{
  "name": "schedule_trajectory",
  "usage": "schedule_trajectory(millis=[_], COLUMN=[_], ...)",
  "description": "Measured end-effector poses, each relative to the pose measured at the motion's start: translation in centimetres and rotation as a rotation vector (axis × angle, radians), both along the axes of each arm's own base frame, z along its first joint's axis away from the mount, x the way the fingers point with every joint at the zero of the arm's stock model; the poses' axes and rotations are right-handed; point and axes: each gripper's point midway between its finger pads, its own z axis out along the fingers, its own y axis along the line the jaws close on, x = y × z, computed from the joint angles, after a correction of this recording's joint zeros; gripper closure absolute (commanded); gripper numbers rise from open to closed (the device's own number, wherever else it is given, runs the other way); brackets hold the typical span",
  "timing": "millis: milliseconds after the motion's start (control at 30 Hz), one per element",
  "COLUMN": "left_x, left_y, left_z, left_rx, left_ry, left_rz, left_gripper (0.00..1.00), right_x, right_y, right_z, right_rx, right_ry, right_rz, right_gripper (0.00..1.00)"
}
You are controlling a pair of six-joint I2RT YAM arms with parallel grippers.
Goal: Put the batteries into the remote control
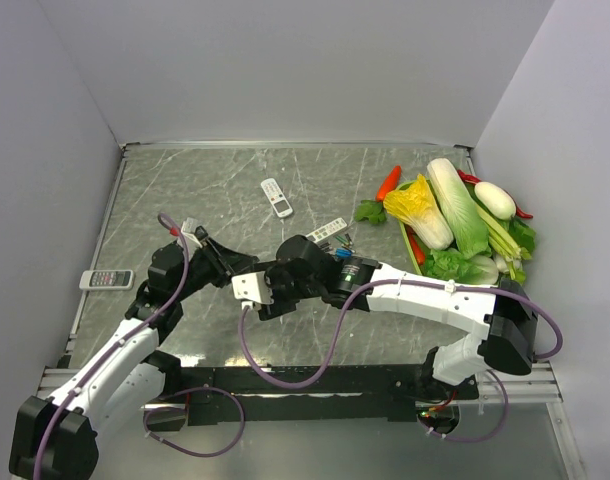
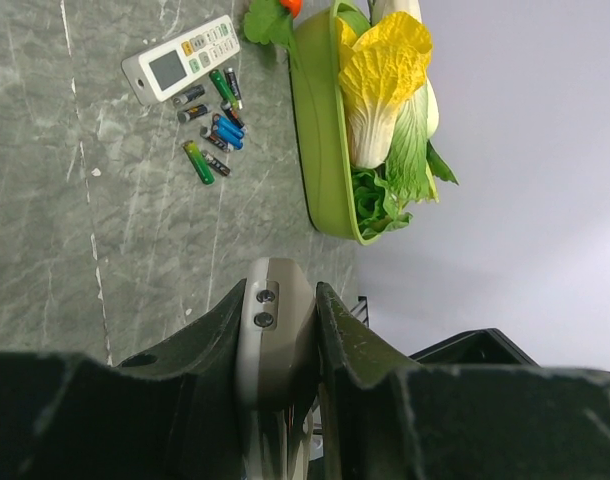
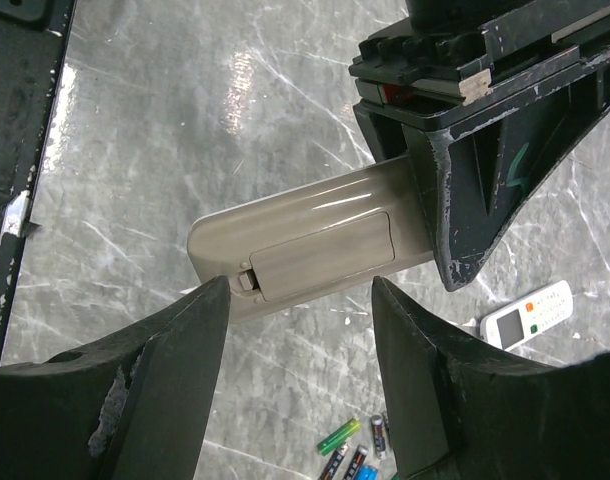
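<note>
ITEM: remote control (image 3: 285, 240). Clamped by one end in L claw (image 2: 277, 300), back facing R claw (image 3: 297, 287), lid (image 3: 320, 255) shut.
R claw: fingers apart, one each side of lid's latch end, contact not discernible.
Batteries (image 2: 213, 130): loose on slab well ahead of L claw, beside 2nd white remote (image 2: 180, 58).
RISK: push on latch may lever remote out of L claw's end grip; slick plastic could twist or drop. Lid might pop off.
SURFACE: grey marbled tabletop (image 2: 45, 250), smooth, so cells likely roll.
ROOM: plain pale walls (image 1: 285, 70); veg tray (image 2: 320, 150) ahead of L claw.

Grey-beige remote control (image 3: 305, 245) back, green, blue and dark batteries (image 2: 213, 130), grey white-veined table (image 1: 225, 190), lime-green basket (image 2: 315, 120)
</note>
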Motion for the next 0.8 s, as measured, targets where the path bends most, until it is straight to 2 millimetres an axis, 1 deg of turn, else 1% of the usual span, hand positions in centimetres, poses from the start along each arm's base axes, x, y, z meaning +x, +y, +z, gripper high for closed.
schedule_trajectory(millis=[300, 600, 800], left_x=[0.0, 0.07, 0.06], left_y=[0.05, 0.32, 0.3], left_z=[0.07, 0.02, -0.1], left_rx=[0.004, 0.038, 0.047], left_ry=[-0.008, -0.022, -0.026], left_rz=[0.0, 0.004, -0.001], left_gripper=[0.99, 0.99, 0.99], right_x=[0.1, 0.22, 0.24], right_y=[0.21, 0.5, 0.57], right_z=[0.02, -0.35, -0.79], right_rx=[-0.006, -0.028, -0.04], right_ry=[-0.001, 0.009, 0.015], right_rz=[-0.002, -0.002, -0.002], right_gripper=[0.36, 0.39, 0.43])
